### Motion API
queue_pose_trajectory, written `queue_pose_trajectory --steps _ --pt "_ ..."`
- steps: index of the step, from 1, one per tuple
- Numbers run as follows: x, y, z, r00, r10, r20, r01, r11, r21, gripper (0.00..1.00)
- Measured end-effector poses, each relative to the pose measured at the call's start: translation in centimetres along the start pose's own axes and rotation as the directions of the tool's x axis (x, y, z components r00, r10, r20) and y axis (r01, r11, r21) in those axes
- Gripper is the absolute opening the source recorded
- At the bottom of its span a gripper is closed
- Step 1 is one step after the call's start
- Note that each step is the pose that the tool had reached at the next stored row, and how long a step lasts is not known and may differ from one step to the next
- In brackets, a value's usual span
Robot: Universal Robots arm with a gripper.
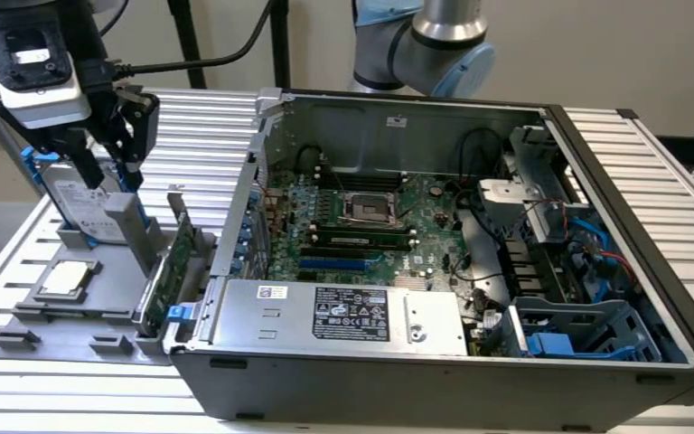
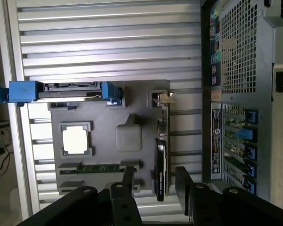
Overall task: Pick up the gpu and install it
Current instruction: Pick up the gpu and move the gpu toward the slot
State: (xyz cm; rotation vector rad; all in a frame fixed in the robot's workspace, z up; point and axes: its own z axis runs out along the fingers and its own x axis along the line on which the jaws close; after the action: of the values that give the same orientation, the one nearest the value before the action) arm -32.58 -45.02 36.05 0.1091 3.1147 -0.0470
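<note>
One gpu (image 1: 163, 271) stands on its long edge in a slot of the one grey fixture (image 1: 36, 336). Its silver bracket end points up and its green board faces the case. It sits below the gripper (image 1: 106, 176). In the wrist view the card (image 2: 161, 155) lines up edge-on between the two fingers (image 2: 129, 181), which are spread wide apart and touch nothing. The gripper holds nothing and hangs well above the fixture, apart from the card.

Beneath the gripper, on the side of the gpu away from the case, the fixture carries three more parts:
- One hard drive (image 1: 82, 194) in a blue frame stands upright, nearest the fingers in the exterior view.
- One square silver CPU chip (image 1: 68, 276) lies flat in its pocket.
- One thin green memory stick (image 2: 100, 167) lies in a groove.

On the other side of the gpu, just beside the fixture, stands one open computer case (image 1: 444, 357). Its motherboard is exposed, and it rests on the ribbed metal table (image 1: 202, 127).
</note>
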Motion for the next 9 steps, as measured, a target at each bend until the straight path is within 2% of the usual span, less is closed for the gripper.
queue_pose_trajectory --steps 9 --pt "-0.1 -0.81 1.67 1.0 0.0 0.0004 0.0 1.0 -0.0029 0.48"
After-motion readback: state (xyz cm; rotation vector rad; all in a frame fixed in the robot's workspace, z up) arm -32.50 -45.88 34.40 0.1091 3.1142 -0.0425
